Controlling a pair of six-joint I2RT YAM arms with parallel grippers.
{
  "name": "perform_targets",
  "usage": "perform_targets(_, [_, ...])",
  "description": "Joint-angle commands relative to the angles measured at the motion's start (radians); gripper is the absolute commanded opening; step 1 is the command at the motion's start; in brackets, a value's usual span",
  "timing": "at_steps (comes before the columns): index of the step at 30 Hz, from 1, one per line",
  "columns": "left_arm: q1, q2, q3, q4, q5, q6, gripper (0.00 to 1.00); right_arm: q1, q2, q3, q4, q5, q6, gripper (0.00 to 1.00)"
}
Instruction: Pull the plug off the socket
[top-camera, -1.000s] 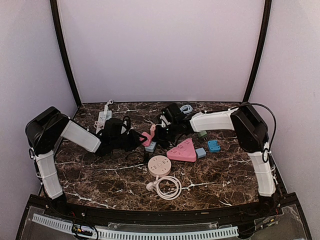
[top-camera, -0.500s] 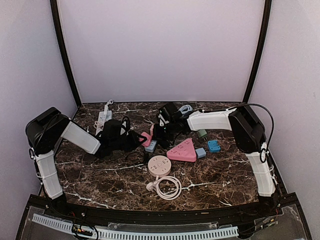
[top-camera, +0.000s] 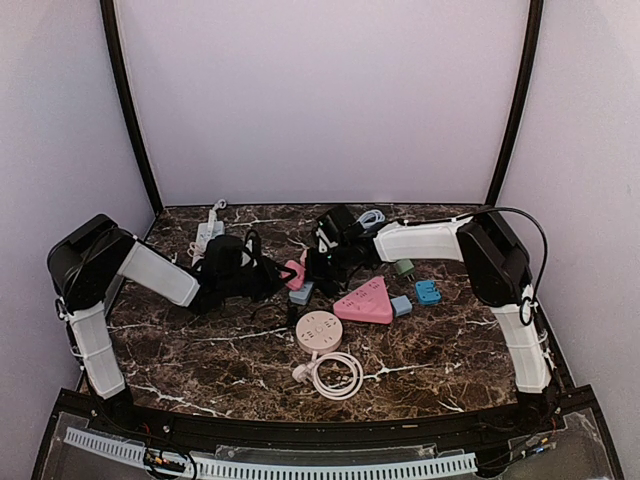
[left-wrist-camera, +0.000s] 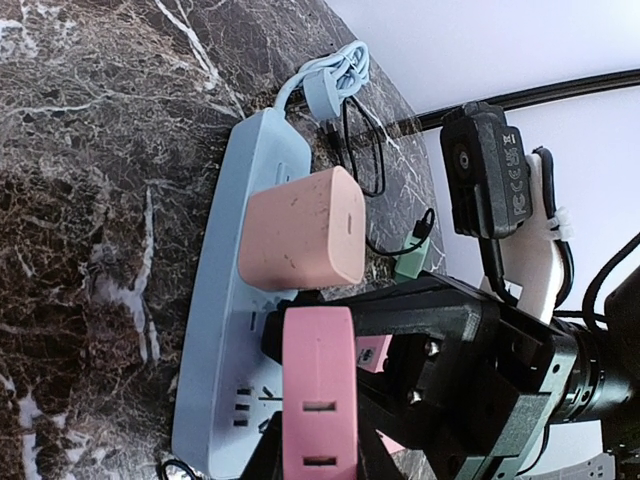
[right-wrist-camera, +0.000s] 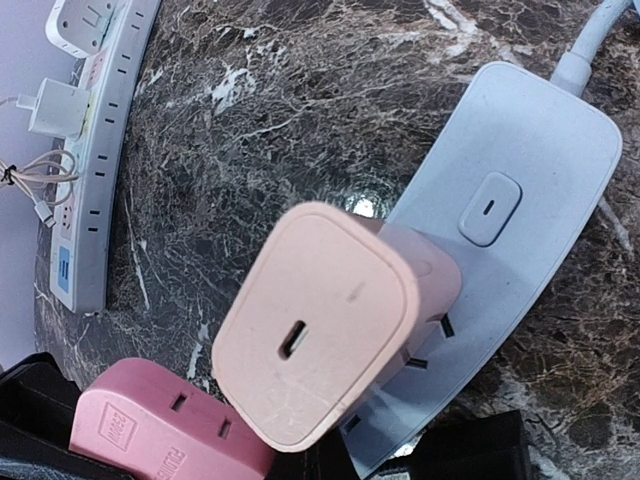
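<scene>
Now we see the left end effector (left-wrist-camera: 318, 452) clenched on a pink block-shaped plastic plug adapter (left-wrist-camera: 318, 390). The adapter's two slots face the wrist camera. It hangs over the pale blue plastic power strip (left-wrist-camera: 215, 330), at the end opposite the strip's bundled cable. We cannot tell whether its pins sit in the strip or are free of it.

Just beside the adapter, toward the middle of the strip, a peach rounded cube charger (right-wrist-camera: 315, 325) stands plugged into the strip, with its small port facing up.

The right end effector (top-camera: 315, 265) is clenched with nothing between its fingers. It reaches in over the strip from the side opposite the left arm, close by the adapter; we cannot make out whether it touches the strip.

The strip lies flat on the dark marble worktop (top-camera: 200, 350). From above, a white plastic power strip (right-wrist-camera: 95, 140) lies well apart to its left. A pink triangular socket block (top-camera: 366, 302) sits near its right side. A beige round socket disc (top-camera: 320, 329) lies nearer the arm bases than the strip, with a coiled white cable (top-camera: 338, 375) beyond the disc.
</scene>
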Motion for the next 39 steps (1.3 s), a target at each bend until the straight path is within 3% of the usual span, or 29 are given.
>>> perform_targets(1, [0.001,-0.081,0.017,-0.077,0.021,0.028,0.0,0.031,0.031,-0.022,-0.059,0.0,-0.02,0.0])
perform_targets(7, [0.03,-0.187,0.024,-0.261,-0.035,0.146,0.0,0.031,-0.004,-0.003,-0.063,-0.002,-0.056,0.0])
perform_targets(14, [0.077,-0.36,0.092,-0.59,-0.143,0.286,0.0,0.031,-0.068,0.017,-0.058,-0.015,-0.088,0.0])
perform_targets(25, [0.215,-0.632,0.203,-1.166,-0.575,0.41,0.0,0.032,-0.181,-0.027,-0.032,-0.026,-0.137,0.06])
perform_targets(30, [0.339,-0.624,0.225,-1.33,-0.716,0.416,0.0,0.032,-0.222,-0.053,-0.03,-0.01,-0.164,0.09])
perform_targets(39, [0.561,-0.415,0.245,-1.36,-0.717,0.504,0.0,0.032,-0.282,-0.095,-0.037,0.024,-0.219,0.13])
